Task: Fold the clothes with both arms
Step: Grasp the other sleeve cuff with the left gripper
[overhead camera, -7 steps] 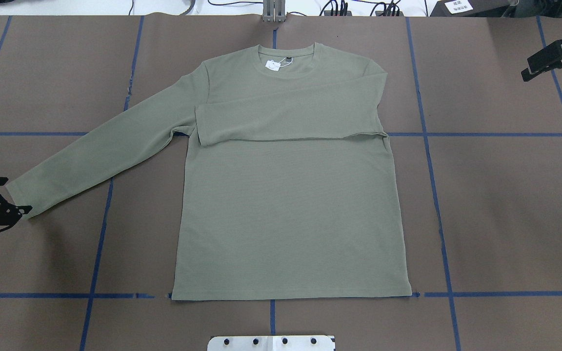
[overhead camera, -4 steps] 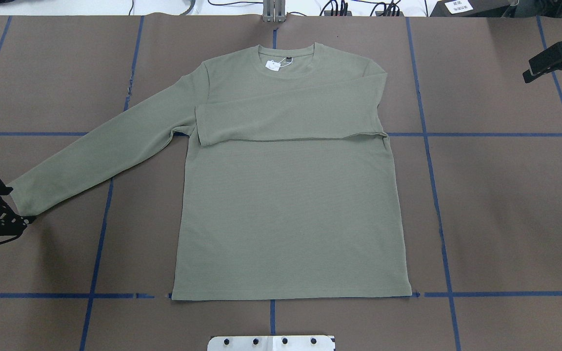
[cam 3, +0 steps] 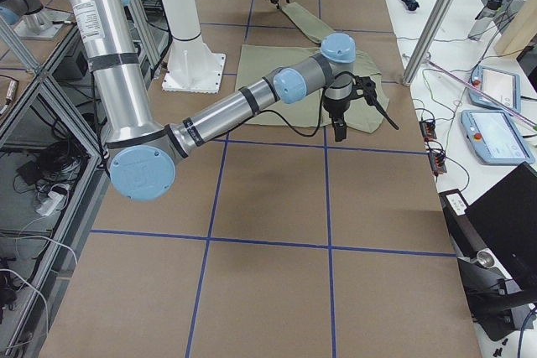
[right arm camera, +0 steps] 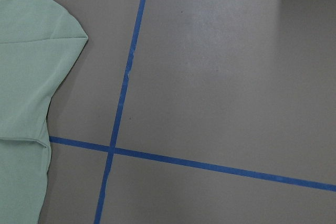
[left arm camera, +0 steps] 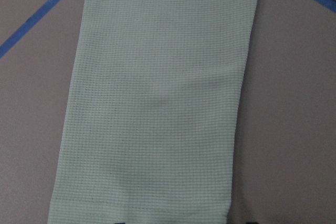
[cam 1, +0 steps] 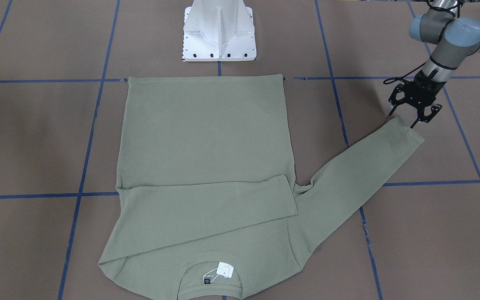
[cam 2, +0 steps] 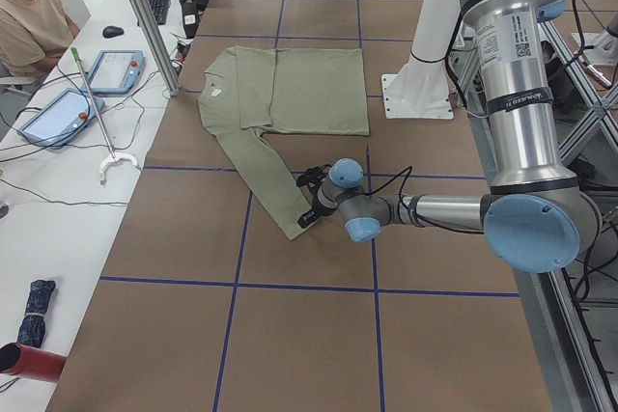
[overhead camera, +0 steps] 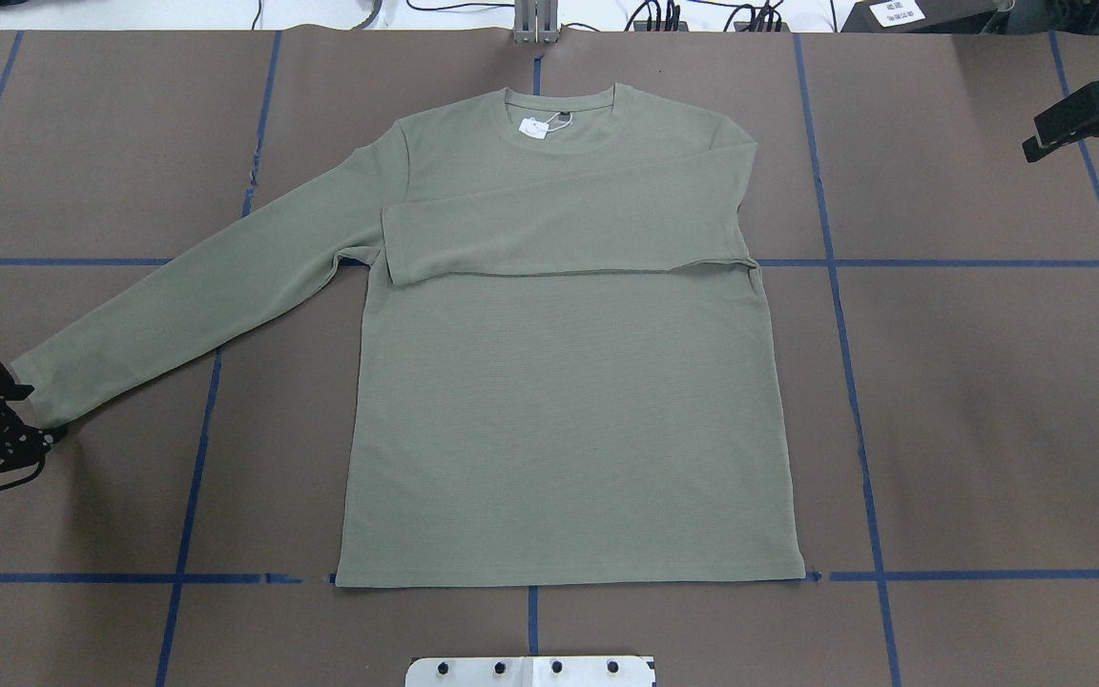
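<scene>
The sage-green long-sleeved shirt (overhead camera: 559, 401) lies flat on the table, neck at the far side, with a white tag (overhead camera: 535, 125) at the collar. One sleeve (overhead camera: 559, 234) is folded across the chest. The other sleeve runs out diagonally to its cuff (overhead camera: 39, 386). My left gripper (overhead camera: 34, 415) is open, low at that cuff's end, one finger over it and the other just past its near edge; it also shows in the front-facing view (cam 1: 406, 118). The left wrist view shows the cuff (left arm camera: 147, 182) right before the fingers. My right gripper (overhead camera: 1069, 124) is open and empty, raised well off the shirt's far right.
The white pedestal base (cam 1: 219, 33) stands at the shirt's hem side. Brown paper (overhead camera: 988, 382) with blue tape lines covers the table. A metal post (overhead camera: 535, 24) stands at the far edge. An operator (cam 2: 29, 16) and tablets are beyond the table's far side.
My left gripper has shifted slightly toward the near side at the cuff's end. My right gripper has hardly moved. The shirt has not moved.
</scene>
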Robot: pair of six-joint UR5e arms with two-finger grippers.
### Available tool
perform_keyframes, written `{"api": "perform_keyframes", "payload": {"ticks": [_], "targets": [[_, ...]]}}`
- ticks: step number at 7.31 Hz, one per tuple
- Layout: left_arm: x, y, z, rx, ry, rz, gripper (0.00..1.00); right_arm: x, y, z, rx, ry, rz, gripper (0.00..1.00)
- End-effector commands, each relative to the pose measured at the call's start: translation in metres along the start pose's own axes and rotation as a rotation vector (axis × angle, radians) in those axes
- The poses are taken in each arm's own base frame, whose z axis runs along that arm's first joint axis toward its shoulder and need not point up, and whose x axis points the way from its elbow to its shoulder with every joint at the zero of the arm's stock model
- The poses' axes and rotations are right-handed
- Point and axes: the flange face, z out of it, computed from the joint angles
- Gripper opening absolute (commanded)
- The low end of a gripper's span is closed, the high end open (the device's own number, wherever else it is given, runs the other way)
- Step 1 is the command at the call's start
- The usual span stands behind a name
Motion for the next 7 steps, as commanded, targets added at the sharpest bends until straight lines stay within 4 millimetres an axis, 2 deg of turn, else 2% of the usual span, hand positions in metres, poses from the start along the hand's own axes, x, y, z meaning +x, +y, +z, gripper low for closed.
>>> {"api": "perform_keyframes", "payload": {"ticks": [1,2,3,4,5,6,7], "targets": [[0.001,0.002,0.001,-0.003,-0.007,0.004,0.52,0.000,0.000,0.000,0.001,0.000,0.002,1.00],[0.002,0.002,0.001,-0.002,-0.006,0.005,0.47,0.000,0.000,0.000,0.001,0.000,0.004,1.00],[0.002,0.001,0.001,-0.001,-0.004,0.004,0.36,0.000,0.000,0.000,0.001,0.000,0.006,1.00],[0.003,-0.001,-0.001,0.005,-0.003,0.005,0.12,0.000,0.000,0.000,0.001,0.000,0.007,1.00],[0.002,-0.003,-0.002,0.012,-0.010,0.002,0.00,0.000,0.000,0.000,0.001,0.000,0.006,1.00],[0.004,-0.011,-0.006,0.030,-0.014,0.003,0.00,0.001,0.000,0.001,-0.002,-0.001,0.000,1.00],[0.007,-0.031,-0.018,0.076,-0.011,0.006,0.00,0.003,0.000,0.003,-0.005,0.004,-0.007,1.00]]}}
